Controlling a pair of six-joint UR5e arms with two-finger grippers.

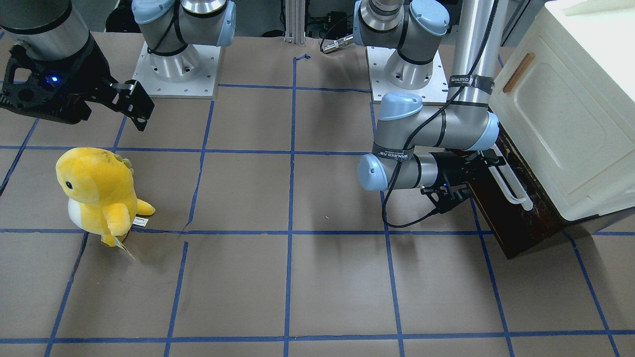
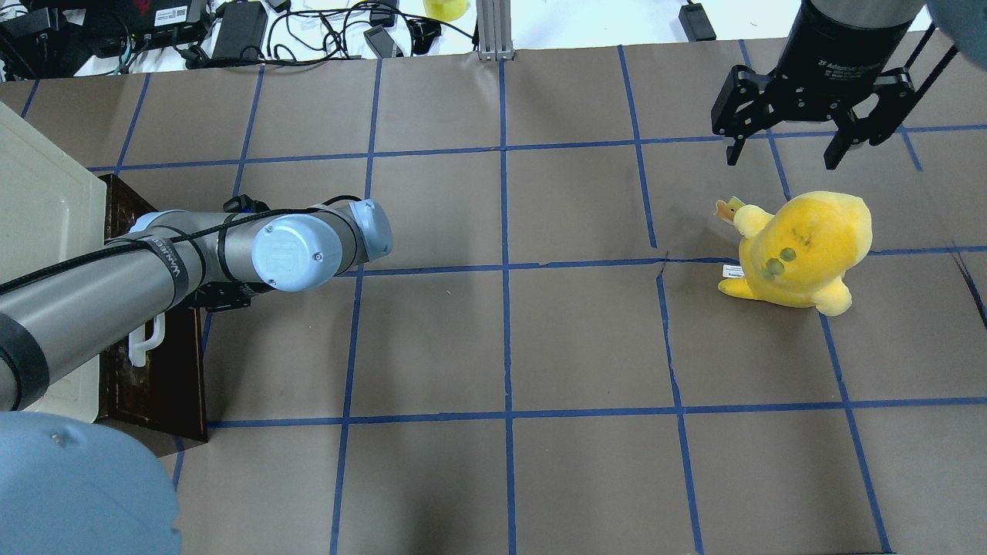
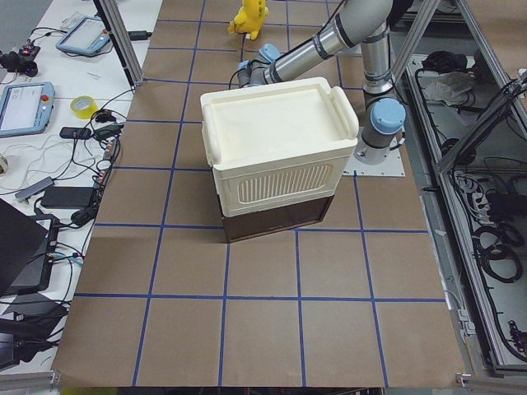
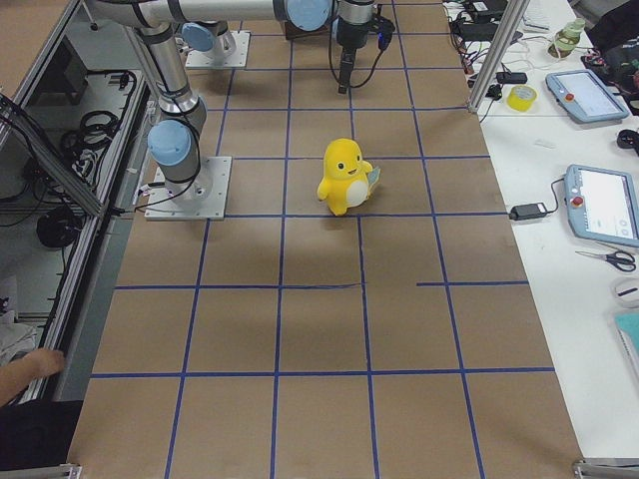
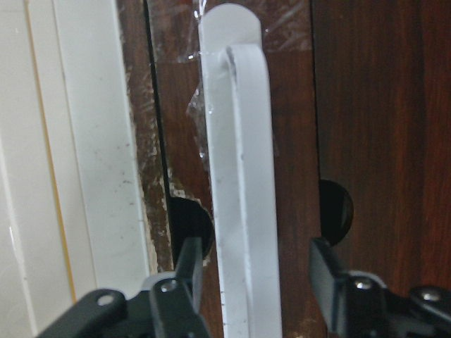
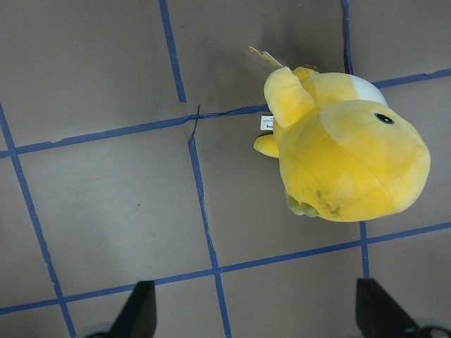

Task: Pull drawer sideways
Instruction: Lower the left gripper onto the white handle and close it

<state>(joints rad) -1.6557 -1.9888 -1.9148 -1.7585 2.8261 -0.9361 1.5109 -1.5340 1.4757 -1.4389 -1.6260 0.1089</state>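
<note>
The drawer (image 1: 518,223) has a worn dark brown front and a long white bar handle (image 1: 511,186), and sits at the foot of the cream cabinet (image 1: 570,124). My left gripper (image 1: 488,166) is at the handle's upper end. In the left wrist view its fingers (image 5: 189,271) stand either side of the handle (image 5: 243,211) with small gaps, so it is open around the bar. My right gripper (image 2: 783,150) is open and empty above the table, just beyond a yellow plush toy (image 2: 802,247).
The cabinet side has a small hand slot (image 1: 518,72) above the drawer. The plush toy (image 1: 96,193) stands on the brown table with blue tape lines, below my right gripper (image 6: 257,313). The arm bases (image 1: 176,64) are at the table's robot side.
</note>
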